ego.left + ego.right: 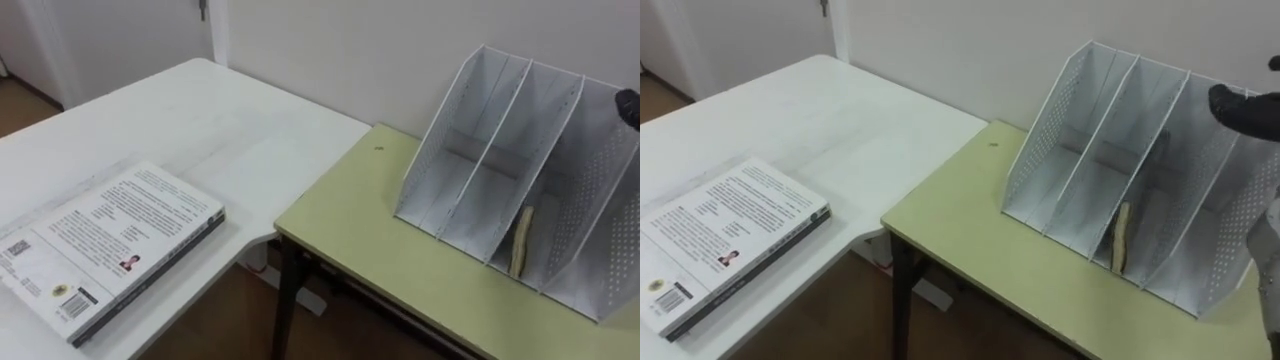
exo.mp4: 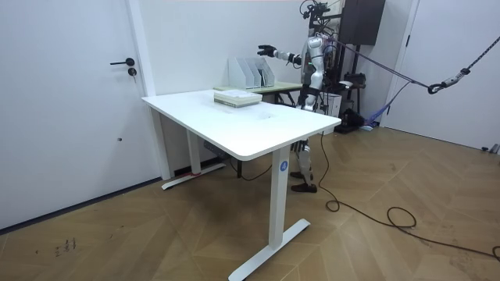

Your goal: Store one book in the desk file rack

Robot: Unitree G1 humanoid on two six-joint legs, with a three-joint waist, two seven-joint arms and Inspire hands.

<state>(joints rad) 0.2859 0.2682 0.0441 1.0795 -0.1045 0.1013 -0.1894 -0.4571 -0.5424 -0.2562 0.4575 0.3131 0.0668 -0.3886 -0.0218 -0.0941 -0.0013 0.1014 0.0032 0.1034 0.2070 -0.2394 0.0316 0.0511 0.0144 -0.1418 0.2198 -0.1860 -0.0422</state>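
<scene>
Nearest, at about eight o'clock in the eye views, a stack of books point(image 1: 110, 250) lies flat on the white desk point(image 1: 200, 110), printed cover up, close to the near edge. Past the desk's corner, from five round to three o'clock, the green table point(image 1: 350, 230) stands just beside it. On that table, at about two o'clock, is the file rack point(image 1: 440, 150), its open fronts turned toward the robot. One thin book point(image 1: 519, 243) stands on edge in the rack's second compartment from the right, leaning on the divider to its left, so the task's thing is in the rack. Above the rack's top edge at two o'clock hangs the right hand point(image 1: 1240, 105), dark and holding nothing, its fingers apparently loose and extended rather than curled. Judging from that, the storing looks done and only the retreat remains. The next move calls for lifting that hand up and back, clear of the upper rim, without knocking the mesh walls or tipping the leaning book. The right eye view gives a good part of the hand, while the left eye view catches a dark tip at its edge. The room view adds the robot upright behind the white desk, beside the green table, arm held level over the rack with fingers spread. The book in its slot, plain to both eyes, cannot be made out at that distance.
</scene>
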